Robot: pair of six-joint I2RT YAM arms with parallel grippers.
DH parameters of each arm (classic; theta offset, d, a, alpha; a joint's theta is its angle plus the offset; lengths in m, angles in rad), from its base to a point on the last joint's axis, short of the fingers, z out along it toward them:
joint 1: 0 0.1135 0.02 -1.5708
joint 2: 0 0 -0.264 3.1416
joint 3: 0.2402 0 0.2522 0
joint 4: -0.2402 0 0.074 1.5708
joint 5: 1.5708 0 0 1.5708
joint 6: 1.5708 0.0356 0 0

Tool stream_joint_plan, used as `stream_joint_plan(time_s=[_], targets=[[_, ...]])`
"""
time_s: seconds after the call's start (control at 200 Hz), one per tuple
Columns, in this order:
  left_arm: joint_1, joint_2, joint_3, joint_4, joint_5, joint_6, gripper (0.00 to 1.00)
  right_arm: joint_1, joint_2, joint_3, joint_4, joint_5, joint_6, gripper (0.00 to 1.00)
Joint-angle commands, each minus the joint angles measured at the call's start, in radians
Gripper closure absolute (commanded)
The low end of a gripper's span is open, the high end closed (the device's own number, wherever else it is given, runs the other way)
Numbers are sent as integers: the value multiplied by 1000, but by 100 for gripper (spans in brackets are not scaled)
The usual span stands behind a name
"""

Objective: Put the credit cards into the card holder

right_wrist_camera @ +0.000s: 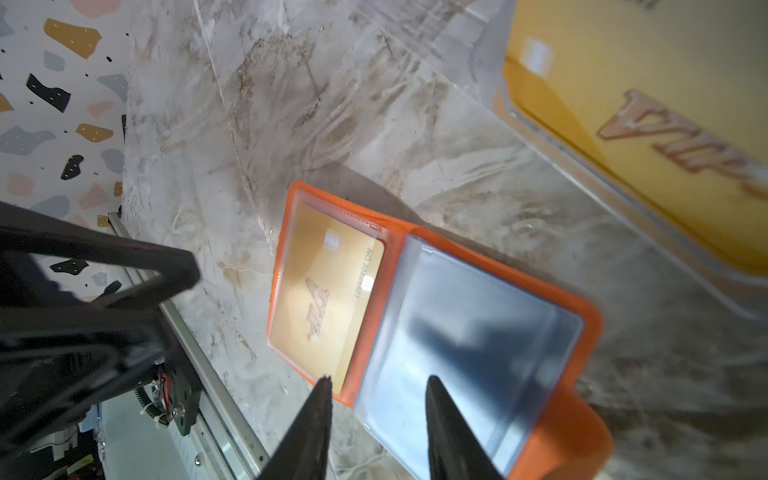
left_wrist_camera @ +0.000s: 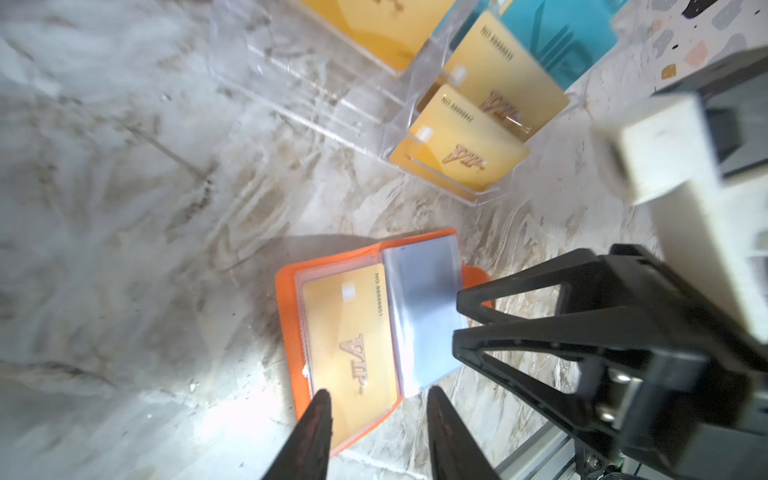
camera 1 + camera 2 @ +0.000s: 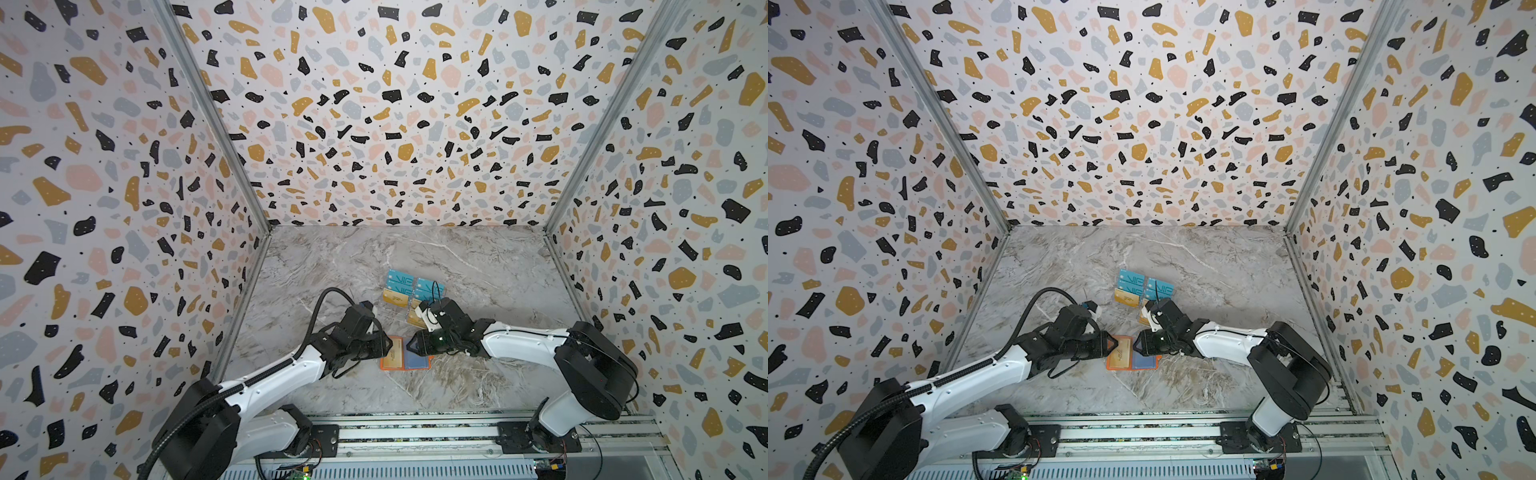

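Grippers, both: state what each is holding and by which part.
Nothing is held. The left gripper and the right gripper both hang with jaws apart and empty over the open card holder, where one gold card sits in a sleeve.

"VIP": gold card (image 2: 351, 328), teal cards (image 3: 400, 281)

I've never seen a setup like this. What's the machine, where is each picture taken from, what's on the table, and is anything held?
Two robot arms work at a marble table. The two wide pictures look down from overhead and are nearly identical; the two close-ups come from a camera on each arm's wrist. An orange card holder lies open, one gold card in a sleeve. Behind it a clear rack holds more gold and teal cards. The left claw and right claw are both open at the holder, holding nothing.
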Motion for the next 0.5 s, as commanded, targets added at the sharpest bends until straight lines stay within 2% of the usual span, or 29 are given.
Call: stream_joint_plan(time_s=[0.0,0.185,0.35,0.496], targets=[[2,-3,47,-57,-37,-8,61,-2,-13,-10,-35,10,-70,67],[-29,136,107,79,66,-35,69,-7,-11,-47,-28,37,-92,78],[-73,249,106,203,117,-63,71,-24,8,-74,-34,61,-101,84],[-81,314,79,284,148,-90,72,-28,9,-110,-20,70,-80,85]])
